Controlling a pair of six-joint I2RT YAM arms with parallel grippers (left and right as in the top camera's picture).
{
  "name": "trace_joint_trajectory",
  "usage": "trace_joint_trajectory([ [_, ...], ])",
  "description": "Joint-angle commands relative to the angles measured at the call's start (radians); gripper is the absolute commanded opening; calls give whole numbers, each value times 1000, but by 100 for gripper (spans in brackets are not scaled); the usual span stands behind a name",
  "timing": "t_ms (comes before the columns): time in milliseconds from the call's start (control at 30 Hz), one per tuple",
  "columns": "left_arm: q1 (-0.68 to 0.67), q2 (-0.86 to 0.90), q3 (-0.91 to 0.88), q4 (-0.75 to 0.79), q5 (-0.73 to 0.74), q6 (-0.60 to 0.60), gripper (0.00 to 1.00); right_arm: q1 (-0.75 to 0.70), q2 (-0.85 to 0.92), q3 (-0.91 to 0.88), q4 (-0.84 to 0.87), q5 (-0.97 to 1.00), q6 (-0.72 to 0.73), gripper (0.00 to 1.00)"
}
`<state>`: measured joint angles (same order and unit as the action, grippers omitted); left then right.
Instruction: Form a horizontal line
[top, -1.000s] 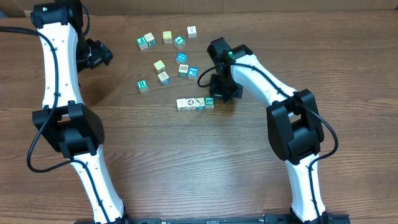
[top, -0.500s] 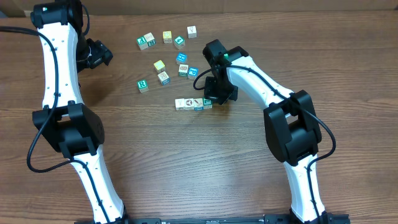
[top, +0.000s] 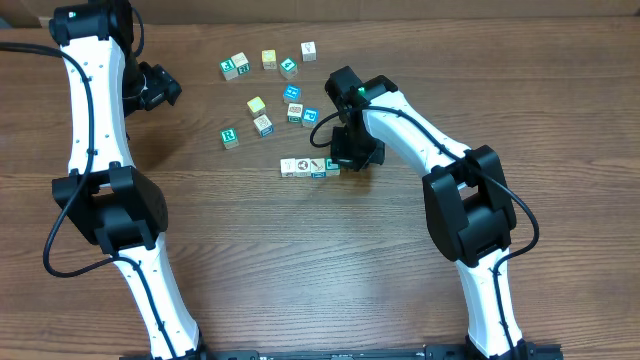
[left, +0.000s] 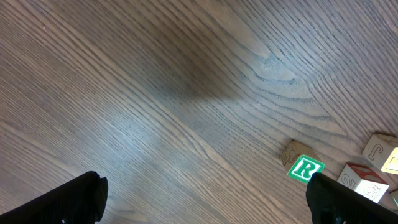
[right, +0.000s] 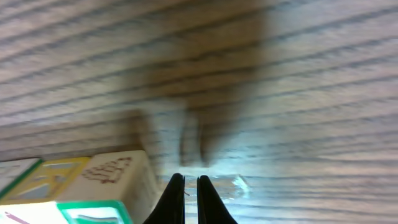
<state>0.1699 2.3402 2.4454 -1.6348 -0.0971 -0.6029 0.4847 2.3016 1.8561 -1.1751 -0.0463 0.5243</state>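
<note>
Right gripper (right: 188, 186) pinched shut, empty, with the horizontal line (top: 310, 167) just beside its jaws. Loose cubes (top: 275, 90) crowd beyond the jaws, open table (top: 330, 260) on the near side. Left gripper (top: 160, 88) gaping wide, holding nothing.

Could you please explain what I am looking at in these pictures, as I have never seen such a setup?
These are two robot arms, white with black joints, at a wooden table. One picture looks down from above; the other two come from a camera on each wrist, so its fingers show up close. On the table lie small letter and picture cubes: a short row of touching cubes in the middle and loose cubes scattered beyond it. The left gripper is wide open over bare wood, holding nothing. The right gripper is shut, empty, its tips right beside the row's end.
</note>
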Motion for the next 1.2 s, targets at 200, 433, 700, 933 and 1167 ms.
trace_joint_trajectory([
  [200,-7,-6,-2,-2,-2,-3,100,-8,-12,3,-28,-14,3,4],
  [433,-7,-6,-2,-2,-2,-3,100,20,-12,3,-150,-38,2,4],
  [700,-7,-6,-2,-2,-2,-3,100,99,-52,3,-201,-34,0,4],
  [933,-7,-6,-2,-2,-2,-3,100,222,-102,-15,-175,131,157,4],
  [1167,-7,-6,-3,-2,-2,-3,100,300,-102,-116,23,135,187,4],
])
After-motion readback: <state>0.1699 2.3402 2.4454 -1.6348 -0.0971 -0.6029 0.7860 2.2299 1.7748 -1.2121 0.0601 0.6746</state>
